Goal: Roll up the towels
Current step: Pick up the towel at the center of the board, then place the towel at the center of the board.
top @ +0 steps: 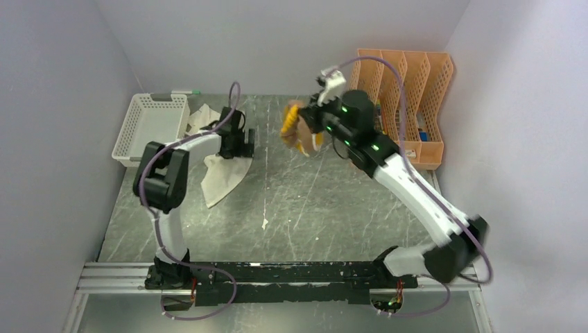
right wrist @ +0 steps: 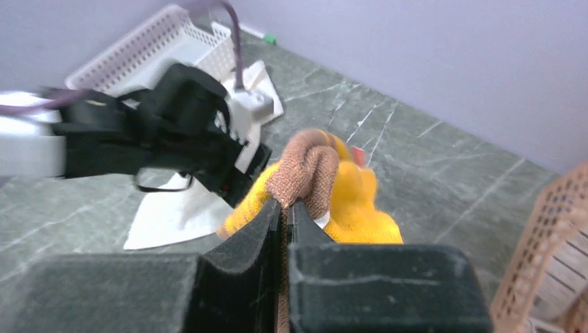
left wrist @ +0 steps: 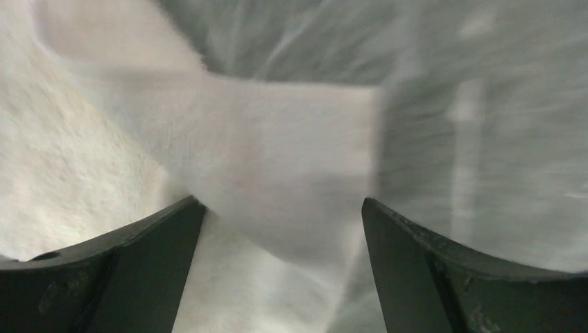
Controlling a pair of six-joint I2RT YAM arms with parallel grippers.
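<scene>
Grey marbled tabletop (top: 312,201); right gripper (right wrist: 286,205) clamped tight on mustard-yellow-and-brown soft towel (right wrist: 353,198), arm stretched far; left gripper (left wrist: 283,208) spread wide above cream-white cloth towel (left wrist: 277,152).

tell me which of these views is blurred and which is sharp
Left wrist view: heavily smeared, the plain cream-white cloth and grey marbled table streaked as if by motion; right wrist view: the mustard-yellow and brown cloth is slightly soft, the black right pincer blurred up close; top external view: sharpest, evenly lit, no glare.

High rear camera looks down; close wrist cameras share cream towel (top: 223,179).
</scene>
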